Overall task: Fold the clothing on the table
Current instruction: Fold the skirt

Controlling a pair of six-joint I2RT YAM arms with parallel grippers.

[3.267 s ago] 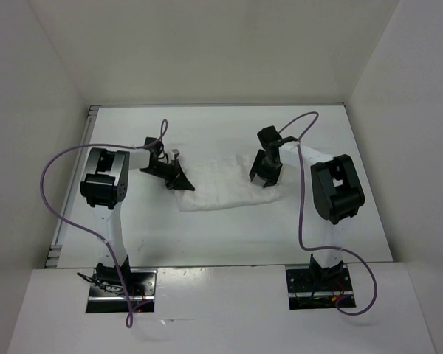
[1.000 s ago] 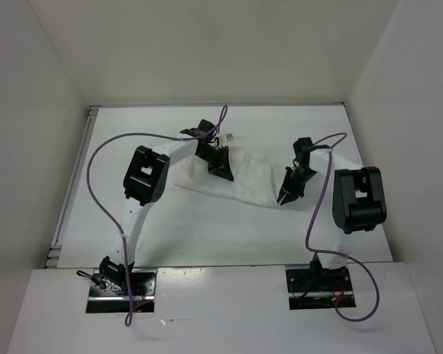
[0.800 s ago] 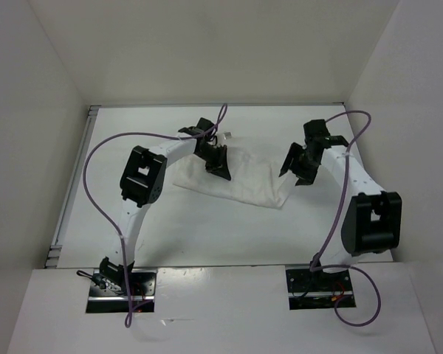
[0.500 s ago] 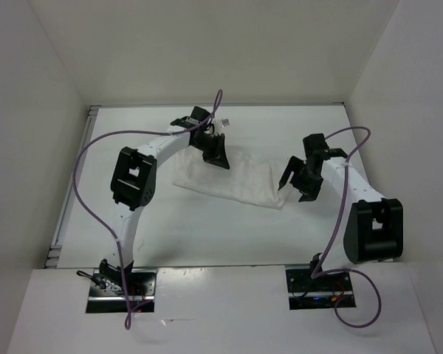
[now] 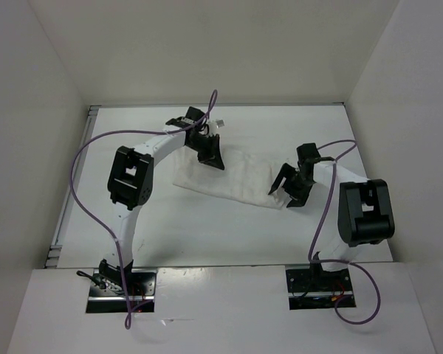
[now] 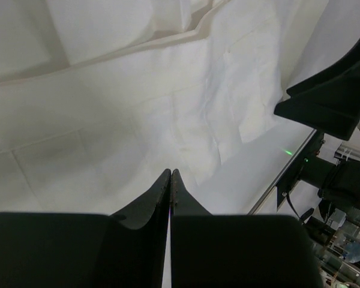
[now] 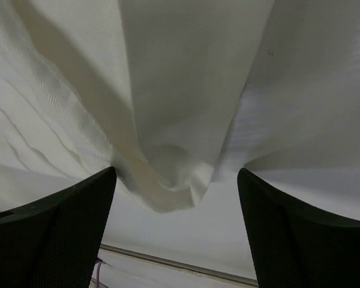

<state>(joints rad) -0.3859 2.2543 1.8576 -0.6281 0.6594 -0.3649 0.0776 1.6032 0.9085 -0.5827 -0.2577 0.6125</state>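
Black fingers (image 7: 54, 228) of the right end effector (image 7: 175, 174) stand spread as wide as they go, grasping nothing. A bunched, drooping corner of the clothing (image 7: 186, 90) sits in the gap between them and seems to touch neither. From above, this end effector (image 5: 283, 195) is at the near right corner of the clothing (image 5: 232, 177), low over the counter (image 5: 207, 228). The left end effector (image 6: 170, 175) is clenched, its two tips pressed together with no gap showing. Whether a thin layer of fabric is nipped between them I cannot tell, because the tips hide the contact. In the overhead view it is over the middle of the piece, near its far edge, the arm reaching out across the counter. The clothing itself lies as a wrinkled white band running from far left to near right across the middle of the counter. It is mostly flat, with a doubled edge visible in the left wrist view. The step in hand looks like taking hold of two opposite ends for a fold — the left side not held, the right not yet gripped. The next move probably calls for the right fingers to close squarely on that bunched corner, catching fabric rather than scraping the counter. The lift should come only afterwards, with both ends kept level so the thin cloth does not slip out or drag.
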